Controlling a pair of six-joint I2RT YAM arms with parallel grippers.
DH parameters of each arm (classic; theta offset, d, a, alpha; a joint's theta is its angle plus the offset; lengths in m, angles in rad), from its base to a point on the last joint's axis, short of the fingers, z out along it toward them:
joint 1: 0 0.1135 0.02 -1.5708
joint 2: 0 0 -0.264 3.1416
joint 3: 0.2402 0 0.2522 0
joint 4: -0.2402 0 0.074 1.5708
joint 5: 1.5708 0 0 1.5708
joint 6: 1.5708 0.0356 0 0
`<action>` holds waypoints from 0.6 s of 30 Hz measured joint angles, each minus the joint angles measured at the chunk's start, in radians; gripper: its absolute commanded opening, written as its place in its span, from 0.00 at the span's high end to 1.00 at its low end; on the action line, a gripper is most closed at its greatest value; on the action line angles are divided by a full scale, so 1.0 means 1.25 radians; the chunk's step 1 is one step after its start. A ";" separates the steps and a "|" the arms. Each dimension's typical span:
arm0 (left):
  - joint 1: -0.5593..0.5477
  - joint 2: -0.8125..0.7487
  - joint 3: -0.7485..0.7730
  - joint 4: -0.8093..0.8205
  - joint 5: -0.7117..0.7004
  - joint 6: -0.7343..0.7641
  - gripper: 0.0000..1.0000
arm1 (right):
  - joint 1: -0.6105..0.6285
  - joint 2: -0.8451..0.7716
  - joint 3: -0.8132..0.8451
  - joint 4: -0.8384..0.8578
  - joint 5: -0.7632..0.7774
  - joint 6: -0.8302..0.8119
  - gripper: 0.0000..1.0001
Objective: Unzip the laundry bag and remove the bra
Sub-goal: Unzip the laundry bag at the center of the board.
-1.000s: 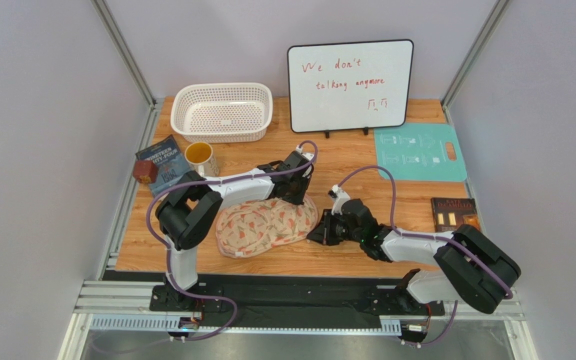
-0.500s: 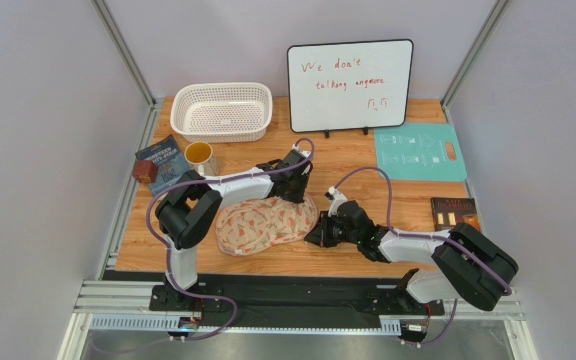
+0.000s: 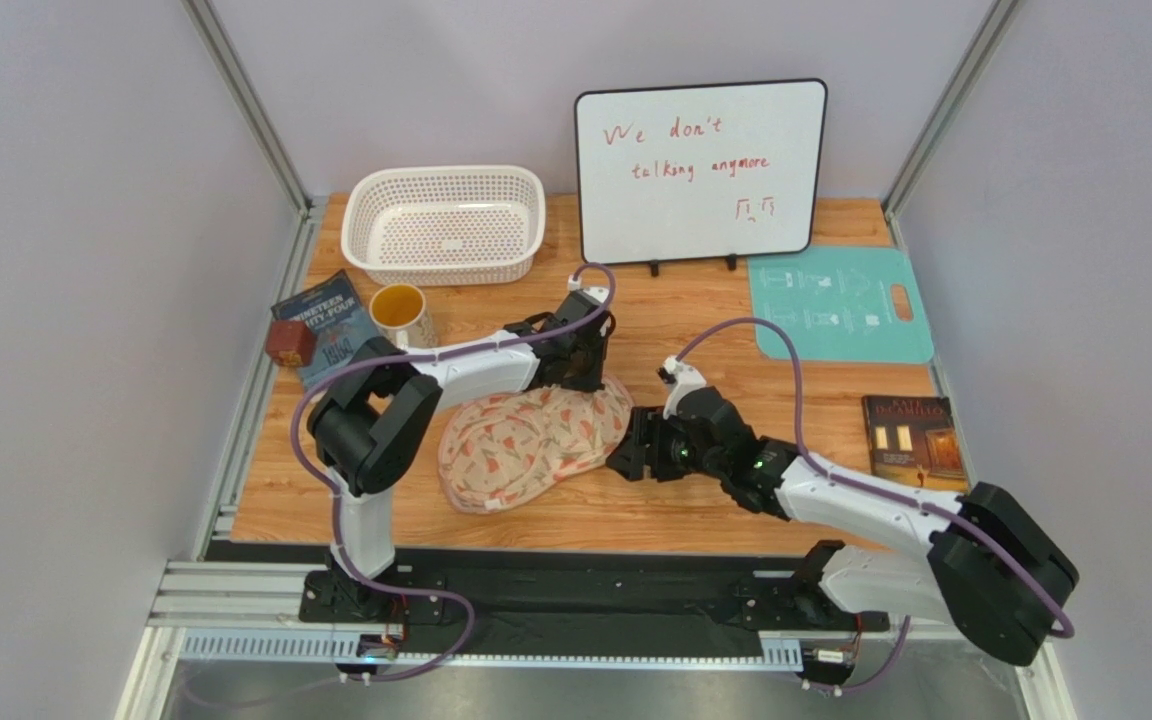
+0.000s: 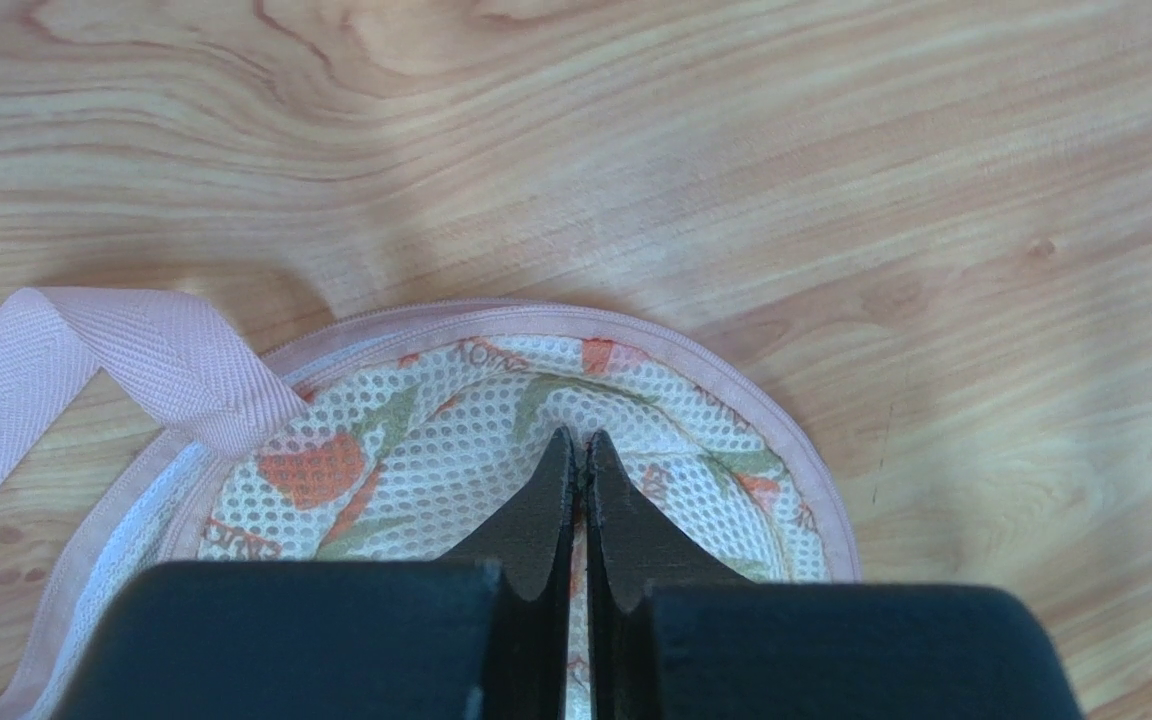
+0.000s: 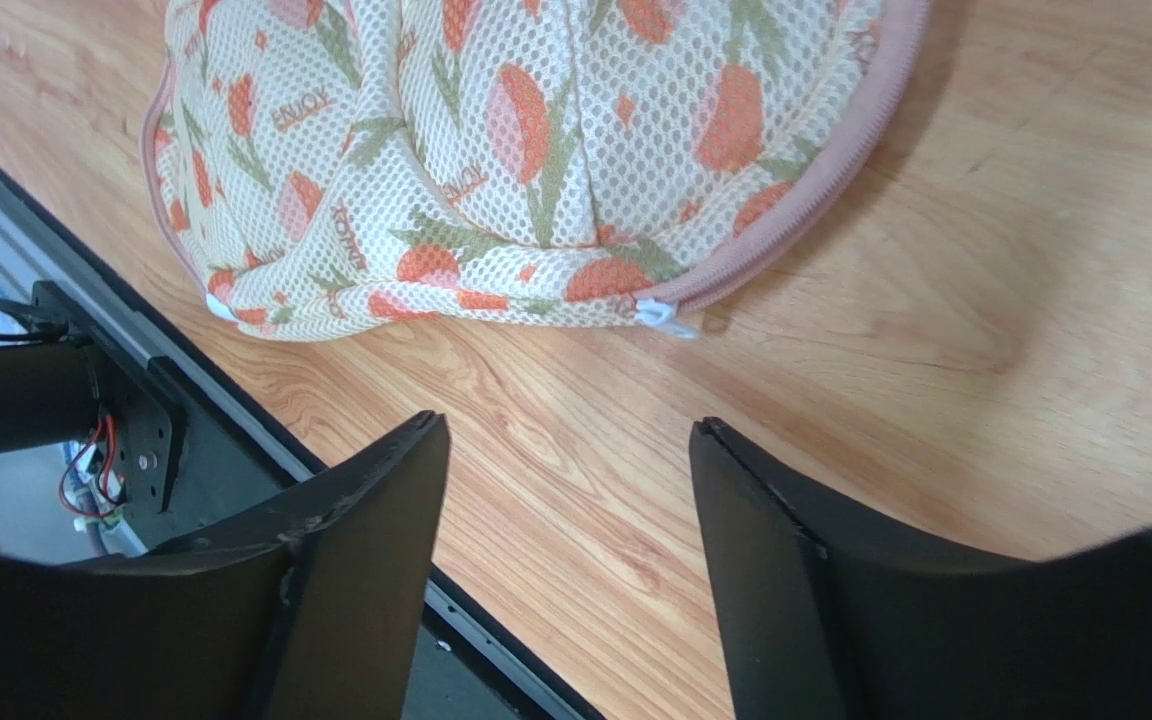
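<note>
While apart, bag (image 5: 537,150) beyond right gripper (image 5: 567,435).

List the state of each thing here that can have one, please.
bag: zip shut where it shows
zip pull: untouched
left hand: shut, tips on the bag's mesh
right hand: open, empty, short of the zip pull
basket: upright, looks empty
mug: upright
bra: not in view
</note>
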 measured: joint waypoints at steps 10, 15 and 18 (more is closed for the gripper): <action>0.005 0.034 0.075 -0.007 -0.070 -0.070 1.00 | -0.020 -0.150 0.027 -0.159 0.062 -0.028 0.29; 0.008 0.080 0.169 0.001 -0.096 -0.107 1.00 | -0.035 -0.185 0.027 -0.197 0.070 -0.029 0.29; 0.013 0.090 0.185 0.018 -0.103 -0.136 1.00 | -0.042 -0.196 0.027 -0.212 0.070 -0.029 0.29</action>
